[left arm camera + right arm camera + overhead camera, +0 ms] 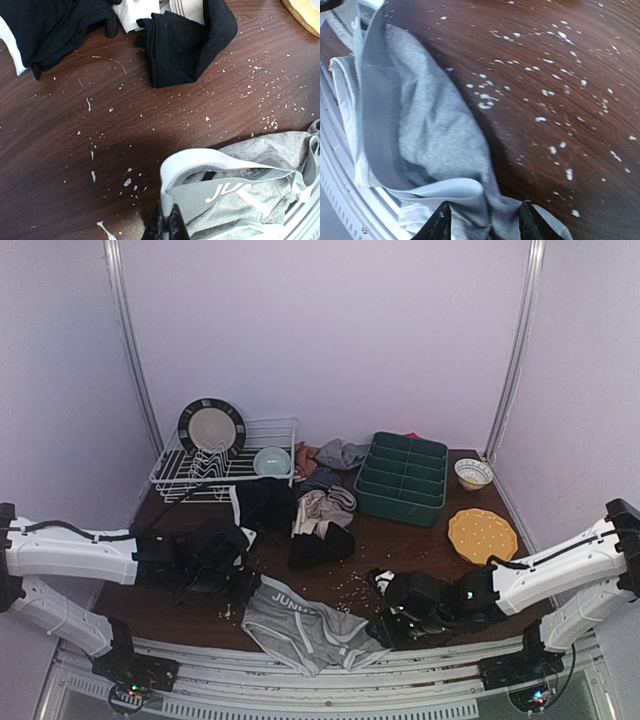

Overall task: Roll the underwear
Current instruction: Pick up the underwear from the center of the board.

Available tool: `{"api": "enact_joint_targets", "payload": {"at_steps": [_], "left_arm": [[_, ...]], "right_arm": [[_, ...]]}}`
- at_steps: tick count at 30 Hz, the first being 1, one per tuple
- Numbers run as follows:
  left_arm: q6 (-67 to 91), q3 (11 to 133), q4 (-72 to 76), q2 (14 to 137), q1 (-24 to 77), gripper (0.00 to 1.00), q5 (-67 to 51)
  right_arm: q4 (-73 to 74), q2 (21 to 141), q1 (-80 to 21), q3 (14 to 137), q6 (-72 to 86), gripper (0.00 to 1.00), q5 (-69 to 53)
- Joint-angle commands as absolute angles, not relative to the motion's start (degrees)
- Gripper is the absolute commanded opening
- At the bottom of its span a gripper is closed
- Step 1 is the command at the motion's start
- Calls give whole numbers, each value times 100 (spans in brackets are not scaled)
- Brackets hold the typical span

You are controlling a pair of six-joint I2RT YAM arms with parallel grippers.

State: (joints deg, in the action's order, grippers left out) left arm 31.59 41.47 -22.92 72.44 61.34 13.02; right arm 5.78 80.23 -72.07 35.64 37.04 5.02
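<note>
Grey underwear (300,625) lies crumpled at the near edge of the desk (420,550). Left gripper (166,225) jaws pressed together, apparently pinching its waistband (200,157); right gripper (485,222) jaws spread around a hem. Light, limp cloth; the firmer elastic band looks the best hold.

Soft grey cloth underwear (300,625), wood-grain table (420,550)

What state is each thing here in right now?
grey underwear: crumpled, unrolled.
black underwear: crumpled, unrolled.
left gripper: shut on grey underwear.
right gripper: open, straddling grey underwear.
dark-rimmed plate: upright in dish rack.
yellow plate: flat, empty.
</note>
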Motion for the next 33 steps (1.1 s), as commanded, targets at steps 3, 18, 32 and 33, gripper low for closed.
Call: {"api": "enact_joint_targets", "payload": {"at_steps": [3,18,32,33], "left_arm": [[3212,4244,-2320,7265,6123,0,1424],[3191,4220,-2259,7337,6118,0,1442],[3306,4036,-2856,6280,6148,0,1437],[3307,4001,-2917,6096,6178,0,1374]], "right_arm": [[243,8175,-7203,3748,3483,46,196],[160,8477,-7198,3855,3415,20,119],[763,6414,-7383,3473,3430,0,256],[926,6321,-7465,3517,3395,0,185]]}}
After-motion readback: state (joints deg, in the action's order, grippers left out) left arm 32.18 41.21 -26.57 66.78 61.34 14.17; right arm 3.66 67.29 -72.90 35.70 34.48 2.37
